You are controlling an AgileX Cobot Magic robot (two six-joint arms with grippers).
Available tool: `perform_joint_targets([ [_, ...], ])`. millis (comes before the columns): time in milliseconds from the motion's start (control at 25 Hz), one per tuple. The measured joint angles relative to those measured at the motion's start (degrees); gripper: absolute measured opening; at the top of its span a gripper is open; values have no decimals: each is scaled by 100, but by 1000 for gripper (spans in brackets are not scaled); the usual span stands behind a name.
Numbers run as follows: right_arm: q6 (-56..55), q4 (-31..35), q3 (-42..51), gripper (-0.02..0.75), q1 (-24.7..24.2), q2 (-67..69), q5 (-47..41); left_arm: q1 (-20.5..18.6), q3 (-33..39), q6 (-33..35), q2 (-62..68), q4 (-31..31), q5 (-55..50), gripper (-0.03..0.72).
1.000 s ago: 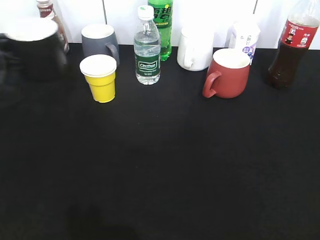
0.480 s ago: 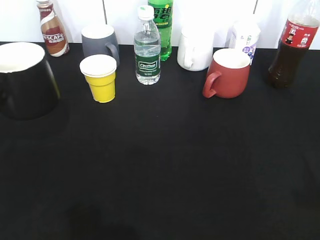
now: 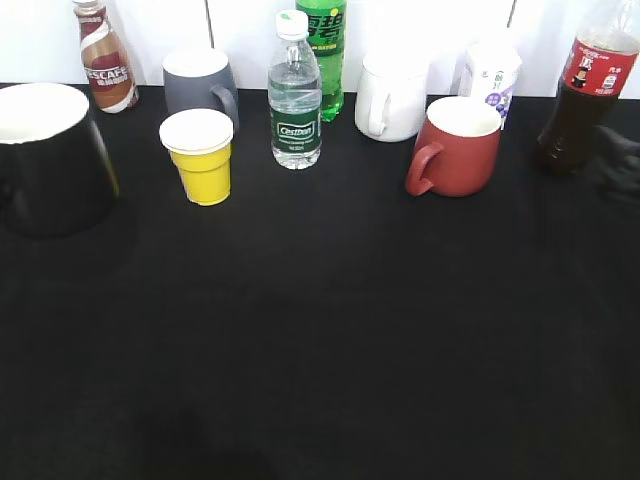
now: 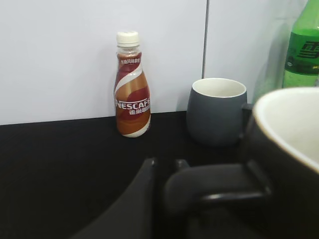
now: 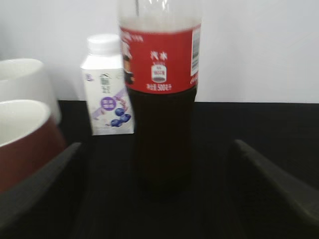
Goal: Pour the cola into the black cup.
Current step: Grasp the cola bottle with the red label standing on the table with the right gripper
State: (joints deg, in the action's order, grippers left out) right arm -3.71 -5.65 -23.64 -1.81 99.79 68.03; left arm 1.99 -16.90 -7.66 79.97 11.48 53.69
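Observation:
The black cup (image 3: 48, 160), white inside, is held up over the far left of the black table. In the left wrist view my left gripper (image 4: 166, 162) is shut on its black loop handle (image 4: 214, 185), with the cup's rim (image 4: 294, 124) at the right. The cola (image 3: 585, 100), a tall bottle with a red label and dark liquid, stands at the back right. In the right wrist view it (image 5: 160, 99) stands upright between the fingers of my open right gripper (image 5: 157, 145), which do not touch it. That gripper shows as a dark blur (image 3: 620, 165) beside the bottle.
Along the back stand a Nescafe bottle (image 3: 102, 60), a grey mug (image 3: 198, 85), a yellow cup (image 3: 201, 157), a water bottle (image 3: 294, 100), a green soda bottle (image 3: 324, 50), a white mug (image 3: 390, 98), a red mug (image 3: 455, 147) and a small white carton (image 3: 490, 75).
The black cup came toward the front at the far left, then stayed still. My right gripper has come into the exterior view beside the cola.

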Motion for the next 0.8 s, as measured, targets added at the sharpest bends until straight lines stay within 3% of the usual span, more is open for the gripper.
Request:
perform_joint_targets([
  [200,-13,-161,-1550,669,0,1331,-151,0,0,0,0,0,0,58],
  [520,-14,-321,-2943,645,0,2381,-339,0,0,0,0,4,0,57],
  [560,-14,-406,-2980,613,0,2400,-339,0,0,0,0,4,0,57],
  [680,-8,-609,-2991,419,0,2412,-339,0,0,0,0,4,0,57],
  [800,208,-651,-2991,379,0,2422,-276,0,0,0,0,4,-5,57],
])
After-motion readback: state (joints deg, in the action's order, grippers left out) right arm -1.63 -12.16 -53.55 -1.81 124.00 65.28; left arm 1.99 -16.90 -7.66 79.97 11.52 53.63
